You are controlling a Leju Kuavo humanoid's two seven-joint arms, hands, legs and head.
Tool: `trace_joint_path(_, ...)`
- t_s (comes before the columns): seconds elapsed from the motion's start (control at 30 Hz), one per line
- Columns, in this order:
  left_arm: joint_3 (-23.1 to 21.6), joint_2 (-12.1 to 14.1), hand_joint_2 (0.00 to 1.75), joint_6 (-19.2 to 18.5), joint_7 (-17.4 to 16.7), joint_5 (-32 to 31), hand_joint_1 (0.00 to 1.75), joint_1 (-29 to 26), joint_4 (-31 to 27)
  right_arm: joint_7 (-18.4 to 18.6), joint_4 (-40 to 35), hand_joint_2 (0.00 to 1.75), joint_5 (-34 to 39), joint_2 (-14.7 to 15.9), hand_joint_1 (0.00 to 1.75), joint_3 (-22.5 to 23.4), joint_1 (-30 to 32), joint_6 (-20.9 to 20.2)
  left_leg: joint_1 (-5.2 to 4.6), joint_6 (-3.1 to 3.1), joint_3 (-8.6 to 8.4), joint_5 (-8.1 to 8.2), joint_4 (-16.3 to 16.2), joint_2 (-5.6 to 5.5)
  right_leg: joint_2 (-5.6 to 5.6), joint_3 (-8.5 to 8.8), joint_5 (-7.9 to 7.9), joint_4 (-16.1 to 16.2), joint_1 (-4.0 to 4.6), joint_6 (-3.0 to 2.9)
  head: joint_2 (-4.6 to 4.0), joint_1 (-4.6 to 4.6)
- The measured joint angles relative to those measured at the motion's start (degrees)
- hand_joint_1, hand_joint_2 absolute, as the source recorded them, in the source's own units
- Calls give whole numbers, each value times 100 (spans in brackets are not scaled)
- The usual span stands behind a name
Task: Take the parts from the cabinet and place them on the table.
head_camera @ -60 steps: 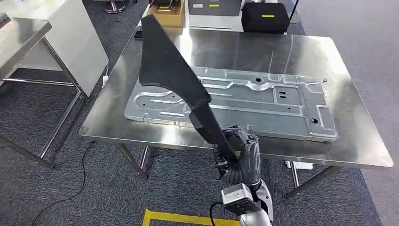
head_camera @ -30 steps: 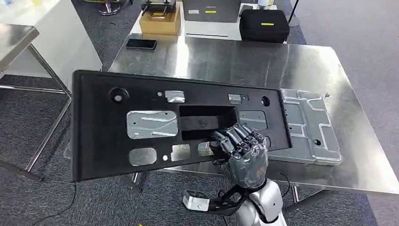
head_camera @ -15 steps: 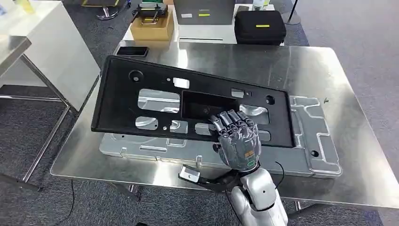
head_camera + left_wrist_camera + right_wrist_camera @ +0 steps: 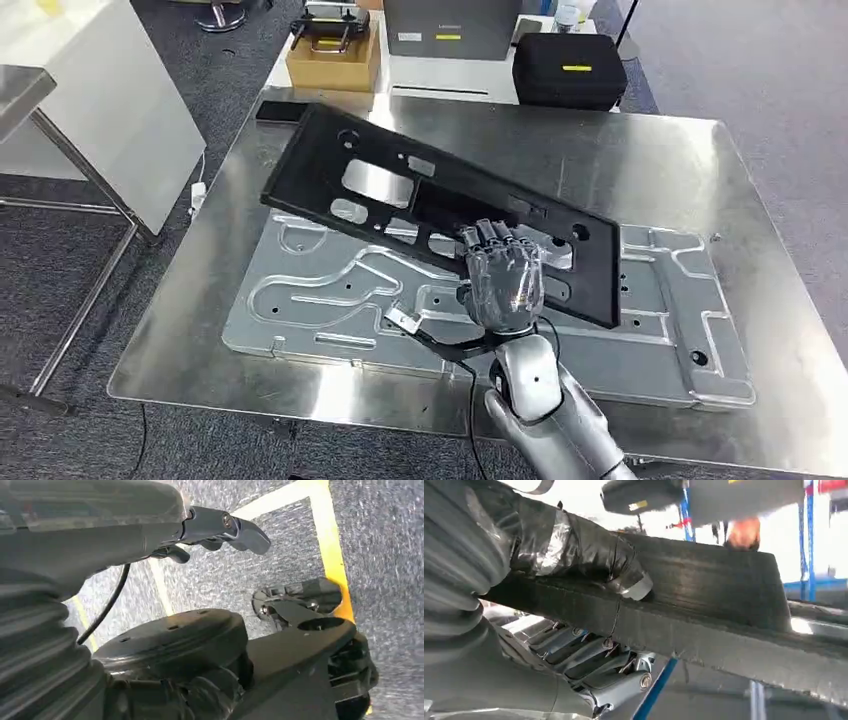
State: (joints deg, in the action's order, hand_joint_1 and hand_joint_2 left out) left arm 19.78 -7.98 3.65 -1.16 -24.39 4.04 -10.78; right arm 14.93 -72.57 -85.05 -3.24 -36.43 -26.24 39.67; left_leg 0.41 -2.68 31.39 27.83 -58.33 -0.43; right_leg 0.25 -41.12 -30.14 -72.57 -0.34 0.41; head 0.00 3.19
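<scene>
A long black plastic panel [image 4: 330, 170] with several cut-outs lies slanted above a large stamped silver metal plate [image 4: 320, 300] on the steel table [image 4: 640, 150]. My right hand [image 4: 505, 285] grips the panel at its near long edge, fingers over the top face by a rectangular opening. In the right wrist view the hand [image 4: 574, 545] clamps the panel's thick edge [image 4: 724, 580], and the near side is held a little off the plate. The left hand [image 4: 100, 535] hangs low over grey carpet; its fingers are not plain to read.
Behind the table stand a cardboard box [image 4: 335, 60], a grey case [image 4: 450, 25] and a black zip case [image 4: 570, 68]. A dark phone [image 4: 278, 110] lies at the table's far left corner. A white cabinet [image 4: 100, 110] stands at left. Yellow floor tape [image 4: 332, 540] runs below.
The view has moved closer to the table. The black panel, first held edge-on and upright, has been turned flat and lowered over the metal plate, still in my right hand.
</scene>
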Motion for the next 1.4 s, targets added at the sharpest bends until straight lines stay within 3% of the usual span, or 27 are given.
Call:
trace_joint_path(0.07,-41,-2,175,4,30,20,0,8,0,-22,143,175,-7,108,169,-207,-62,2,-19,18,-123,88,-1,-23,0,309,672,956,30,-91,0,0)
trace_joint_path(0.1,-72,-11,175,0,46,20,0,-22,4,-44,270,175,-9,165,169,-283,-83,0,-20,44,-103,119,18,-24,-9,377,603,1037,64,-141,0,-6)
trace_joint_path(0.13,-90,-11,175,-7,61,20,0,3,7,-57,375,175,-9,184,169,-327,-111,2,-50,81,-112,137,-18,-50,-8,433,618,1194,86,-143,0,-17)
trace_joint_path(0.2,-123,-9,175,-13,66,11,0,5,7,-63,593,175,-9,230,169,-432,-149,2,-11,136,-81,140,4,-41,2,451,508,1263,110,-158,0,-17)
trace_joint_path(0.27,-129,4,175,-15,70,2,0,12,4,-52,702,175,-9,269,169,-460,-169,4,-39,194,-112,205,40,-29,6,538,512,1380,8,-188,0,-20)
trace_joint_path(0.3,-131,7,175,-15,76,-10,0,9,4,-46,776,0,-9,276,0,-492,-208,4,-27,231,-89,286,-119,-14,9,581,509,1412,8,-193,0,-13)
trace_joint_path(0.33,-136,7,175,-22,83,-32,0,12,4,-26,896,0,-11,272,0,-547,-282,4,-21,252,60,436,-427,-1,7,598,496,1416,-1,-212,0,-35)
trace_joint_path(0.4,-136,9,175,-24,100,-76,0,22,4,-66,1217,0,-11,267,0,-648,-364,4,8,304,634,806,-1427,0,-6,631,460,1411,-1,-231,0,-31)
trace_joint_path(0.43,-136,11,175,-24,105,-100,0,27,2,-149,1365,0,-9,267,0,-659,-359,4,16,323,828,814,-1697,1,-19,646,440,1404,-1,-230,0,-33)
trace_joint_path(0.47,-133,11,175,-26,111,-102,0,32,2,-250,1481,0,-9,256,0,-659,-365,4,23,337,875,697,-1693,5,-21,661,423,1395,-3,-229,0,-31)
trace_joint_path(0.5,-136,13,175,-26,116,-118,0,34,2,-348,1619,0,-11,219,0,-659,-377,2,39,347,801,429,-1423,10,-18,689,399,1386,-7,-227,0,-33)
trace_joint_path(0.57,-133,37,175,-24,118,-120,0,40,2,-551,1968,0,-11,134,0,-659,-447,-35,59,340,399,-218,-430,12,10,760,346,1363,-18,-190,0,-33)
trace_joint_path(0.6,-136,39,175,-24,120,-122,0,26,2,-612,2062,0,-9,114,0,-659,-484,-64,55,322,295,-205,-198,7,18,759,329,1360,-16,-162,0,-28)
trace_joint_path(0.63,-129,39,0,-22,130,-118,0,30,2,-760,2247,0,-9,82,0,-659,-526,-186,17,308,238,-198,-59,4,30,727,326,1324,18,-133,0,-35)
trace_joint_path(0.67,-122,39,0,-22,157,-113,0,40,2,-875,2346,0,2,55,0,-657,-558,-258,14,246,263,-168,-68,0,33,701,349,1342,13,-97,0,-31)
trace_joint_path(0.73,-88,50,0,-22,188,-87,0,15,2,-1123,2495,0,24,25,0,-654,-665,-317,4,205,242,-161,-45,10,51,734,369,1386,11,-63,0,-28)
trace_joint_path(0.8,-72,55,0,-42,188,-83,0,19,2,-1257,2641,0,39,5,0,-626,-748,-345,60,119,134,-199,75,69,51,736,269,1277,16,-3,0,-26)
trace_joint_path(0.83,-68,55,0,-57,184,-83,0,36,2,-1307,2706,0,42,-8,0,-626,-760,-387,62,80,115,-201,89,85,35,611,91,1015,15,1,0,-20)
trace_joint_path(0.93,-22,68,0,-79,177,-76,0,54,2,-1351,2853,0,55,-39,0,-626,-730,-435,58,48,132,-201,87,103,30,-38,-476,-316,-10,41,0,-20)
trace_joint_path(0.97,-5,72,0,-79,173,-61,0,49,2,-1357,2875,0,55,-45,0,-624,-735,-437,58,48,128,-201,86,102,27,-106,-448,-444,-19,46,0,-24)
trace_joint_path(1.03,37,77,0,-79,155,-30,0,45,2,-1379,2910,0,63,-65,0,-624,-742,-466,59,55,104,-199,79,89,12,166,-49,91,-46,40,0,-24)
trace_joint_path(1.1,55,74,0,-79,151,-19,0,41,2,-1395,2927,0,63,-74,0,-624,-754,-487,60,91,86,-176,55,76,-1,721,416,1169,-56,-1,0,-20)
trace_joint_path(1.13,61,74,0,-79,151,-13,0,47,2,-1397,2936,0,63,-78,0,-624,-764,-492,22,134,113,-162,32,69,2,790,300,1354,-23,-7,0,-20)
trace_joint_path(1.23,79,76,0,-79,149,-8,0,57,2,-1410,2958,0,66,-146,0,-624,-761,-505,36,247,118,-213,67,61,10,769,349,1356,-2,-48,0,-24)
trace_joint_path(1.27,85,79,0,-79,149,7,0,53,2,-1410,2982,0,66,-144,0,-622,-764,-511,36,287,123,-225,64,50,8,766,389,1387,-23,-98,0,-22)
trace_joint_path(1.33,103,85,0,-81,146,7,0,48,2,-1430,3004,0,72,-150,0,-622,-770,-516,46,348,227,83,-229,47,-14,768,437,1426,-51,-169,0,-28)
trace_joint_path(1.4,131,87,0,-90,135,7,0,47,2,-1447,3026,0,85,-179,0,-622,-770,-522,57,374,537,562,-1034,47,-19,730,456,1422,-39,-199,0,-33)
